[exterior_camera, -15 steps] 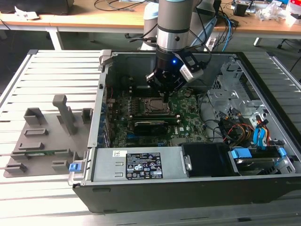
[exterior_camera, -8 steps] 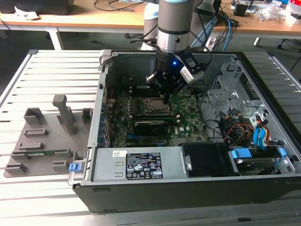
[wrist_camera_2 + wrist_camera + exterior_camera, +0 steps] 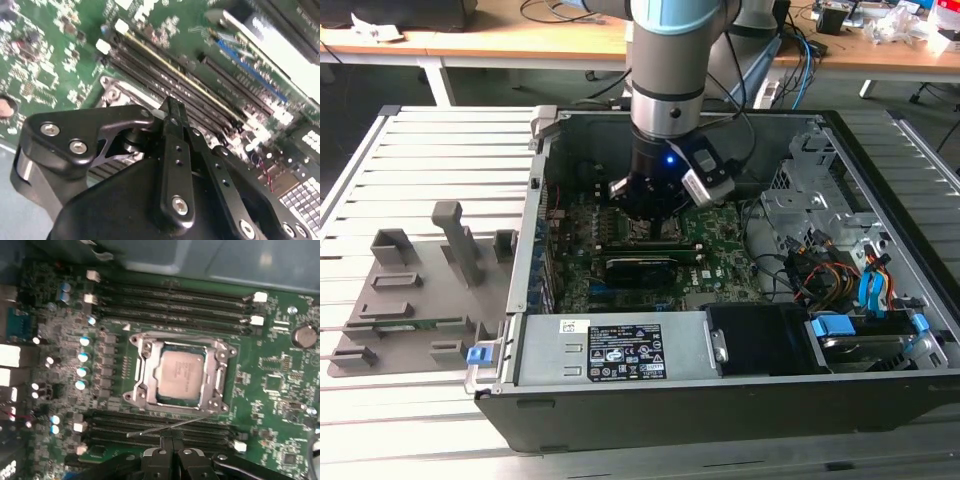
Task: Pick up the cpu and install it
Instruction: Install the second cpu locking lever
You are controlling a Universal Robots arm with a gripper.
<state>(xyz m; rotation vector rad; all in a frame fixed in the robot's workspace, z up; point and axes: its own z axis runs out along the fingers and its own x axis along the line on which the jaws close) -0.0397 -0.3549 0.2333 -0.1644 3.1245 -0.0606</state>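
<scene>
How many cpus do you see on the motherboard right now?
1. The cpu sits inside the metal-framed socket in the first wrist view, between the banks of memory slots, apart from the gripper. Others could be hidden under the arm.

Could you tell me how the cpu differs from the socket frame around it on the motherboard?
In the first wrist view, the cpu has a plain, pale silver-white flat top, while the socket frame is darker grey metal with screws at its corners. The cpu is the smaller, lying inside the socket frame, which borders it on all sides. The cpu is one solid square; the socket frame is an open rim. Both are roughly square and lie flat on the board.
</scene>
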